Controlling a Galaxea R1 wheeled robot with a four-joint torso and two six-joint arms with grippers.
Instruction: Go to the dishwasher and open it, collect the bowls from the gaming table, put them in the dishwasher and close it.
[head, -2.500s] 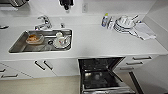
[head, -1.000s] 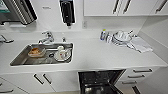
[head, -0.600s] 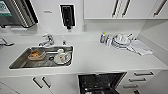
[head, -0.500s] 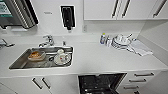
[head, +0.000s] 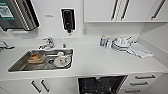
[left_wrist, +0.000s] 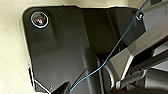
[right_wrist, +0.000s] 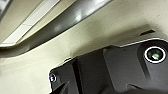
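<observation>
The dishwasher (head: 101, 85) sits under the white counter at the bottom of the head view. Its door is open, and the dark inside with wire racks shows. The bowls and the gaming table are out of view. In the left wrist view, the robot's dark plate and a thin blue cable hang over a pale floor. The right wrist view has the same kind of dark plate against a pale surface with a grey band.
A steel sink (head: 41, 60) at the left holds an orange item (head: 35, 57) and white dishes (head: 61, 60). White dishes and cups (head: 121, 43) and a cloth (head: 140, 50) lie on the counter (head: 100, 62) at the right. Drawers (head: 145, 80) flank the dishwasher, with wall cabinets (head: 112, 10) above.
The whole head picture has shifted. The counter and dishwasher now sit lower and the wall cabinets have come into view, so the camera has moved. Nothing on the counter has moved.
</observation>
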